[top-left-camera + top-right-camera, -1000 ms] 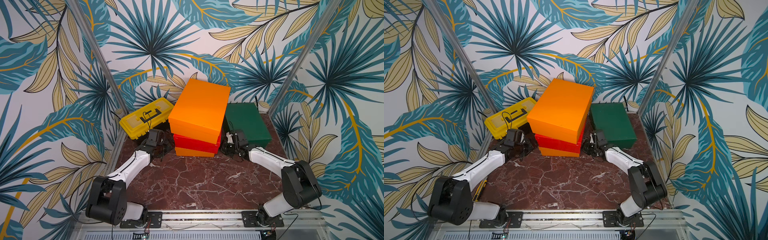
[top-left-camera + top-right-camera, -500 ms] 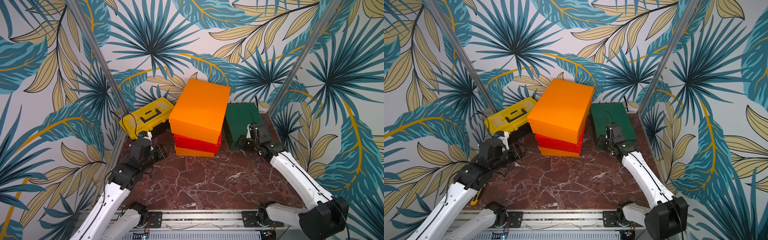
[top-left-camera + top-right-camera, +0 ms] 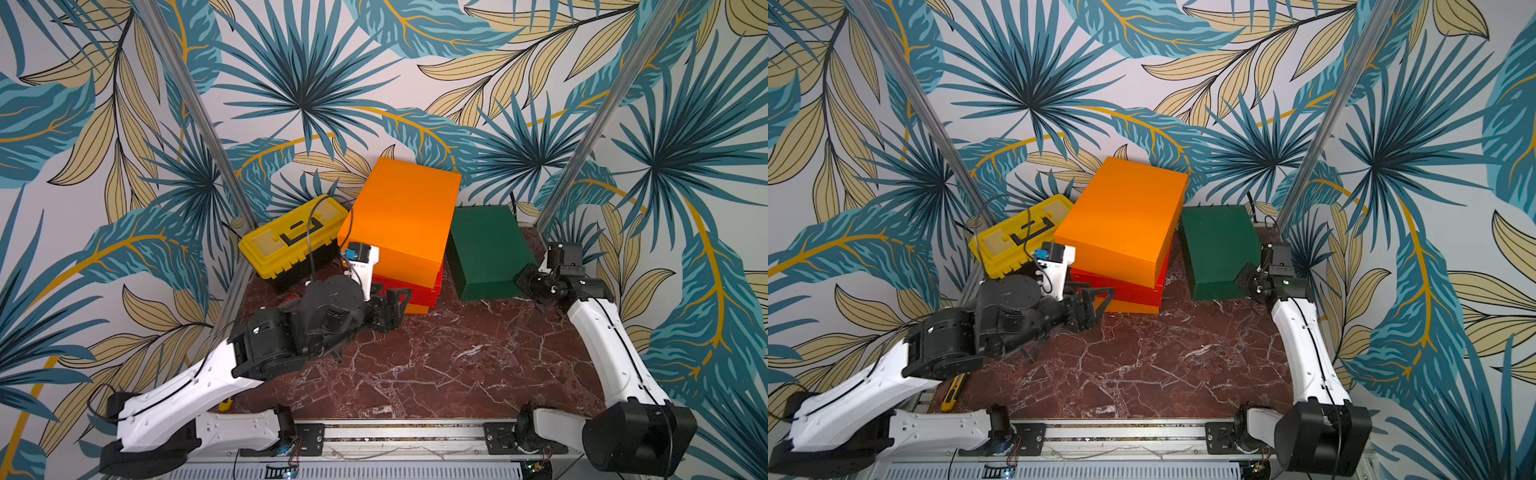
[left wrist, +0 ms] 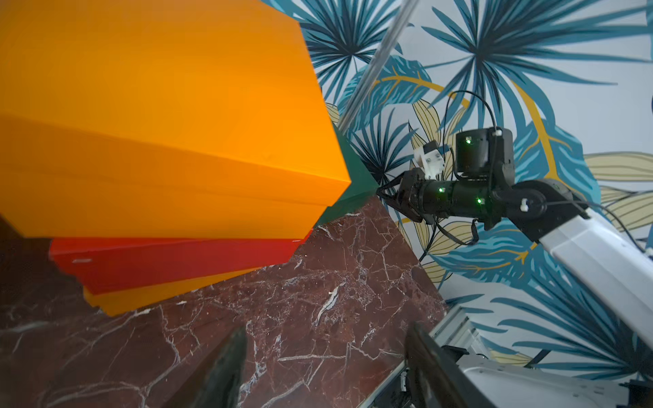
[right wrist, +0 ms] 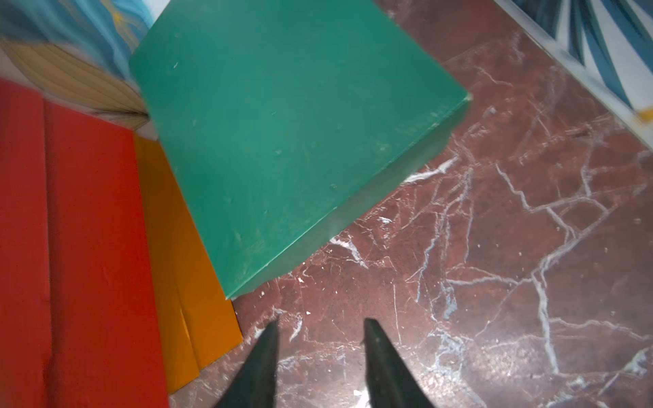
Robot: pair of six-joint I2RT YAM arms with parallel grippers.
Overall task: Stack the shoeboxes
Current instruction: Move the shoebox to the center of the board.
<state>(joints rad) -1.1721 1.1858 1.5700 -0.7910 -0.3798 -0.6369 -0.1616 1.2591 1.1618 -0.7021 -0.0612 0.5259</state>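
Three shoeboxes stand stacked at the back middle: a large orange one (image 3: 399,216) on top, sitting askew, a red one (image 3: 415,286) under it, and an orange one (image 3: 417,309) at the bottom. The dark green shoebox (image 3: 486,249) lies alone on the table to the right of the stack. My left gripper (image 3: 395,307) hovers at the stack's front left corner, open and empty (image 4: 325,332). My right gripper (image 3: 524,286) is at the green box's front right corner, open with only table between its fingers (image 5: 321,322).
A yellow toolbox (image 3: 291,241) with a black handle stands left of the stack against the wall. A yellow utility knife (image 3: 951,390) lies at the table's left edge. Patterned walls close in on three sides, and a metal rail (image 3: 395,432) runs along the front.
Both arms have left the stack's sides. The right gripper has opened and swung to the green box's front right corner. The left arm has risen, its jaws wider.
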